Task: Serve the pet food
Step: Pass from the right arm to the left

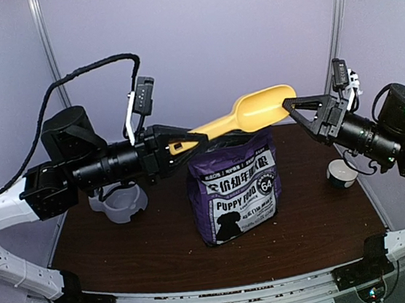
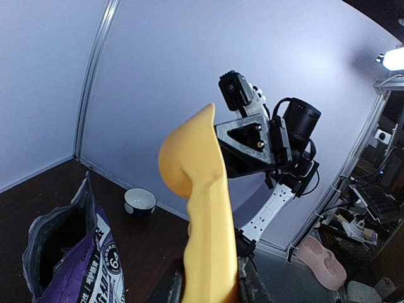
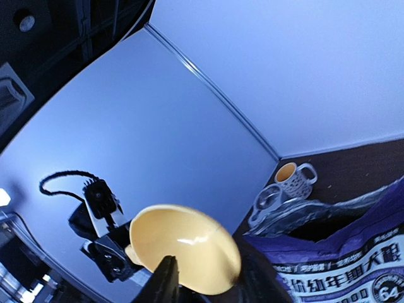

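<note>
Reaching toward each other above the surface [image 1: 127,262], two arms hung level. The left tool [image 1: 193,142] pinched the handle of one yellow scoop [image 1: 253,114]. The right tool [image 1: 287,107] sat at its bowl end; I could not tell its grip. One open pet food bag [image 1: 234,188] stood in the middle, one grey bowl [image 1: 121,206] left, one white cup [image 1: 340,174] right.

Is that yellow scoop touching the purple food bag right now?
Apart. The left wrist view shows the yellow scoop raised, with a strip of table visible between it and the purple food bag.
</note>
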Available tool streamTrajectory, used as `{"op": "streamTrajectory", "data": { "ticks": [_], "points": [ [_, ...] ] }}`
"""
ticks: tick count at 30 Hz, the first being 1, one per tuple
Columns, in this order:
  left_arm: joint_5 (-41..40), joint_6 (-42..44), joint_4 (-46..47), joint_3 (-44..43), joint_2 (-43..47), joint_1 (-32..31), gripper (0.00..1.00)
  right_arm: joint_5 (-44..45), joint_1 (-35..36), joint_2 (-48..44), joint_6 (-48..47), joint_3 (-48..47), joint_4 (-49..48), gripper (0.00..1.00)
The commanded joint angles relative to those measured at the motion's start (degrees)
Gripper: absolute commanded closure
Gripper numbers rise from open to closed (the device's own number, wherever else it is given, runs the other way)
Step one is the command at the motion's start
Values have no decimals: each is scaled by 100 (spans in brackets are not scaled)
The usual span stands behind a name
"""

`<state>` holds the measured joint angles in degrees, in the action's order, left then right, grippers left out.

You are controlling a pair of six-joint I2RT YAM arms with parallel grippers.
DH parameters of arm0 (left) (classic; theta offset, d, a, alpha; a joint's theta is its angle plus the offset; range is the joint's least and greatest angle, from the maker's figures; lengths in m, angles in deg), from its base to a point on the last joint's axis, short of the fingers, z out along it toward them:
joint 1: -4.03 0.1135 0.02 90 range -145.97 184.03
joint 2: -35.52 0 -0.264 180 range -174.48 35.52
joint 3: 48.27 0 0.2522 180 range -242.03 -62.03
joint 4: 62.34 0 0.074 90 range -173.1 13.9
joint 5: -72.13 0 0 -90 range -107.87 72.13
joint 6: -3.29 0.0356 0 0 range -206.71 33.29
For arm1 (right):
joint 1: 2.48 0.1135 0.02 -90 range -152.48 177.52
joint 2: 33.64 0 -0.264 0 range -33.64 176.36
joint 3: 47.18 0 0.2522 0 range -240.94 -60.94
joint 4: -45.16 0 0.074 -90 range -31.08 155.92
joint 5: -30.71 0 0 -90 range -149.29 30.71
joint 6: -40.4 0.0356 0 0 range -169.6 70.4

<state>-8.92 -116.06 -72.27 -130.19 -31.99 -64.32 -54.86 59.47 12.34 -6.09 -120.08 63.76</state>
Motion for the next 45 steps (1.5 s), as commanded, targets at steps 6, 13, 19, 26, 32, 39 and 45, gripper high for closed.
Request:
{"op": "streamTrajectory", "data": {
  "ticks": [6, 13, 19, 26, 32, 39, 45],
  "points": [
    [-1083, -228, -704, -583, 92, 152, 86, 1600, -3, -264, 89, -37, 1507, 41],
    [-800, -432, -1290, -858, 281, 981, 87, 1865, -8, 65, 771, -43, 2515, 42],
    [329, -389, -1862, -830, 475, 2270, 87, 1463, 72, 1526, 955, -1120, 3516, 41],
    [2089, 77, -2496, -846, 502, 3769, 86, 1487, 133, 2354, 1314, -1767, 3477, 33],
    [3283, 822, -2743, -784, 404, 4554, 85, 1493, 144, 2606, 1813, -1849, 3155, 29],
    [3716, 1151, -2228, -178, 696, 4641, 84, 1905, 142, 3242, 2063, -2515, 3533, 29],
    [3669, 1186, -1816, 293, 832, 4661, 83, 2315, 134, 3695, 2254, -2969, 3887, 29]
  ]
}}
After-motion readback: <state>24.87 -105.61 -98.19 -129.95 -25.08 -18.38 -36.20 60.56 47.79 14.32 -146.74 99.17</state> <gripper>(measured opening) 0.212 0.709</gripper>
